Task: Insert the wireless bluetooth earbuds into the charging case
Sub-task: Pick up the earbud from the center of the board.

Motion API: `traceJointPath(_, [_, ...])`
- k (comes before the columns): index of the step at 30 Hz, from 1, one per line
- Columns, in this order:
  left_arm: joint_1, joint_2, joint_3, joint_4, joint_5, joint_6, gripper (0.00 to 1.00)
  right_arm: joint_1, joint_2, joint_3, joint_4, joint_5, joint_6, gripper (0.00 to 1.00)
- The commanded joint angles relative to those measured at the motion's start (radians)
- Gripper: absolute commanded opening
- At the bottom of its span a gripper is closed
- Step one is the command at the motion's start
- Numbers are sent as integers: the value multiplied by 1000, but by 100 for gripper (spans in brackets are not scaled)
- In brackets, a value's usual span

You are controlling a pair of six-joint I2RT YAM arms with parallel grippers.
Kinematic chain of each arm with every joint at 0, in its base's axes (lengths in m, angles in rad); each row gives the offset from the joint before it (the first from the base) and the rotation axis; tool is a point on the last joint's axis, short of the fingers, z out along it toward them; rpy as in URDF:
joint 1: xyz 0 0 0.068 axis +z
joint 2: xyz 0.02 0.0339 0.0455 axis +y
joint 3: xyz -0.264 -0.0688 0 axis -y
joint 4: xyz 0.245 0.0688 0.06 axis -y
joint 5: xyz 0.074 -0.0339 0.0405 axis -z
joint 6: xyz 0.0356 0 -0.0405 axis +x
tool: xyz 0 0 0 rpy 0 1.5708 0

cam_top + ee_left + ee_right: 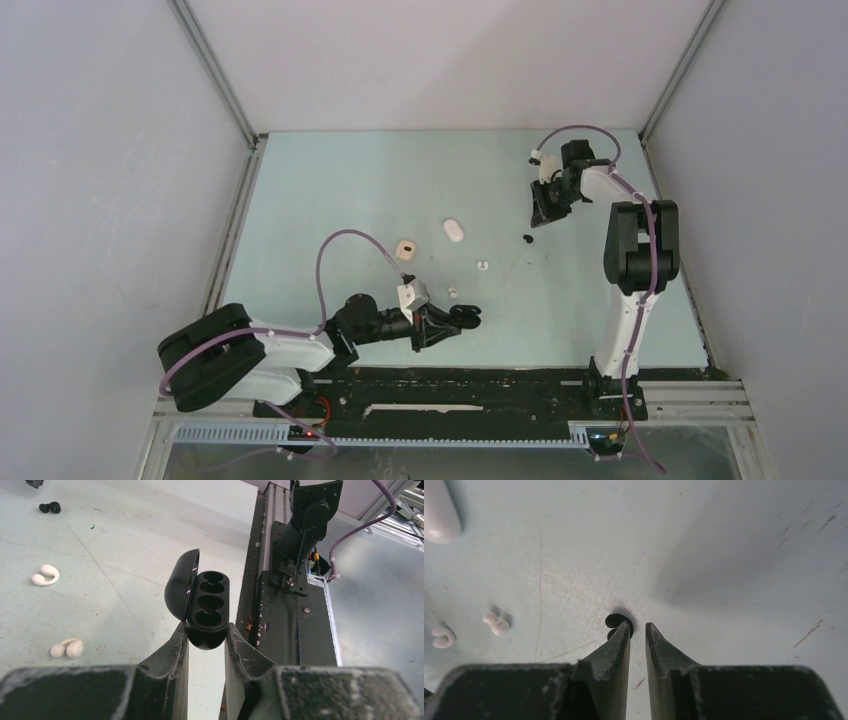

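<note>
L jaws clamp case [207, 610], white buds [67, 648] nearby

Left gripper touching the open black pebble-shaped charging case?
Touching. The left wrist view shows the left gripper pinching the black charging case at its base from both sides, no gap at either finger.

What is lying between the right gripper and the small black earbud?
Nothing. In the right wrist view the black earbud sits right at one fingertip of the right gripper; only bare table shows around it.
</note>
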Motion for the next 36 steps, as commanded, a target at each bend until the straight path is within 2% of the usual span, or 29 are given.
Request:
traceJointPath(1, [5,8,43,16,15,32,0,13,28,39,-24,44,-9,21])
traceJointPath(13, [6,21,58,-4,18,33,0,25,57,15,-41,21,-28,26])
traceJointPath(36, [5,38,79,-35,26,38,0,41,46,-17,-57,0,-24,28])
